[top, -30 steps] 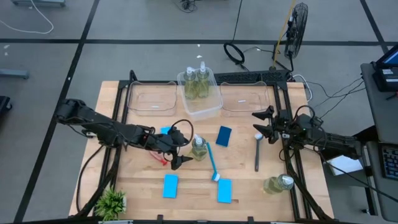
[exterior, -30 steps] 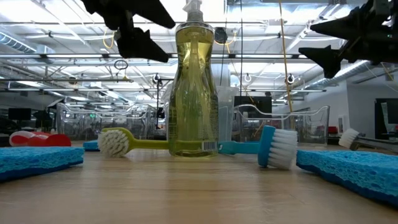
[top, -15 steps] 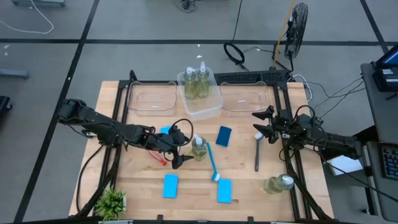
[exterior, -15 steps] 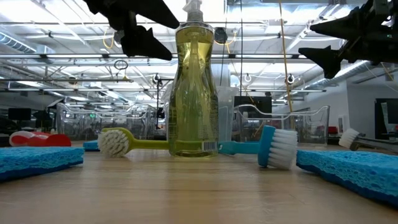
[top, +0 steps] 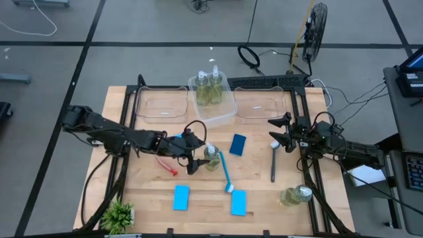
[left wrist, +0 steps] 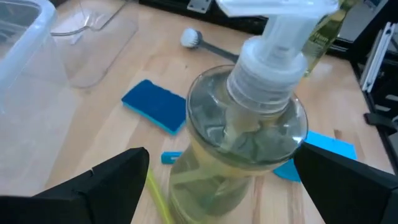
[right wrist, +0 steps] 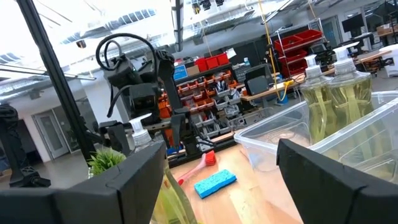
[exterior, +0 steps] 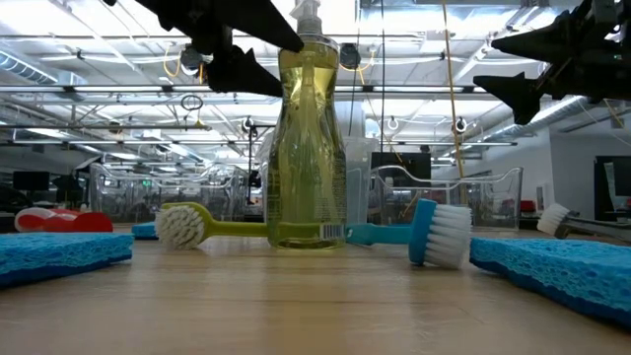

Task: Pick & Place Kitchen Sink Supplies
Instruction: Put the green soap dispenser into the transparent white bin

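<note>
Left gripper (top: 196, 157) stood jaws apart, straddling upright pump bottle (top: 211, 158) at mid-table, fingers either side of body below pump head (no contact visible from left wrist view). Good grip likely meant closing squarely on widest part of bottle, keeping it vertical, lifting clear of blue brush (top: 225, 175) just beside bottle. Middle bin (top: 226, 112), beyond bottle, already held two bottles. Right gripper (top: 279, 132) waited, jaws apart, well right of bottle, above grey brush (top: 273, 164).

grey tiled floor (top: 165, 59) around the wooden table (top: 258, 188); a black fan (top: 316, 30) and loose cables (top: 250, 56) behind; ceiling lights (exterior: 118, 113) overhead.
</note>
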Robot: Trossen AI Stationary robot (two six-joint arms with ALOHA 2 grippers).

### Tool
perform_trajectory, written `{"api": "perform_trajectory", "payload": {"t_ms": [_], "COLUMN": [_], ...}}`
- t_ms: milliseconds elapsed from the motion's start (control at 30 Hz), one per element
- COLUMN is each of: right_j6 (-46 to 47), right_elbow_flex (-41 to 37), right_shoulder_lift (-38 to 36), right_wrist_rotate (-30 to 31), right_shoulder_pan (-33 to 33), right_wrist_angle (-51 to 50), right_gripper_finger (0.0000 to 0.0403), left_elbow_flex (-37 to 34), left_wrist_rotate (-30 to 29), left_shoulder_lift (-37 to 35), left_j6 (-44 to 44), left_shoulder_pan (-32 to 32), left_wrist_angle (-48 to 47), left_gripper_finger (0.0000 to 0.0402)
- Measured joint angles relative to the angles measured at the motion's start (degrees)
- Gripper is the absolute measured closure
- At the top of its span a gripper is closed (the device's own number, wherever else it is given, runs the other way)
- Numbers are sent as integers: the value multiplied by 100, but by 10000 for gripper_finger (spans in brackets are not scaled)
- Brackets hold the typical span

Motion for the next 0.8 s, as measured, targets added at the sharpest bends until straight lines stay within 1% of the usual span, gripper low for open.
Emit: {"api": "perform_trajectory", "payload": {"t_ms": [167,233,333,433,567,733,800], "right_j6": [7,20,21,22,22,132,147], "right_elbow_flex": [-2,-2,-2,-2,-2,-2,-4], "right_shoulder_lift": [0,2,0,4,2,0,0], "right_wrist_rotate": [2,2,2,2,2,2,2], "right_shoulder_pan": [0,0,0,0,0,0,0], "right_wrist_angle": [1,3,55,104,127,128,126], "right_gripper_finger": [108,108,108,108,108,108,108], "left_elbow_flex": [-11,12,-16,9,-2,-2,1], "left_wrist_rotate": [142,127,104,76,101,137,157], "left_shoulder_lift": [153,245,291,389,376,316,286], "left_j6": [-13,44,43,39,113,108,108], "left_shoulder_pan": [68,70,79,96,101,86,79], "left_wrist_angle": [229,470,303,471,691,545,624], "left_gripper_finger": [2,2,2,2,2,2,2]}}
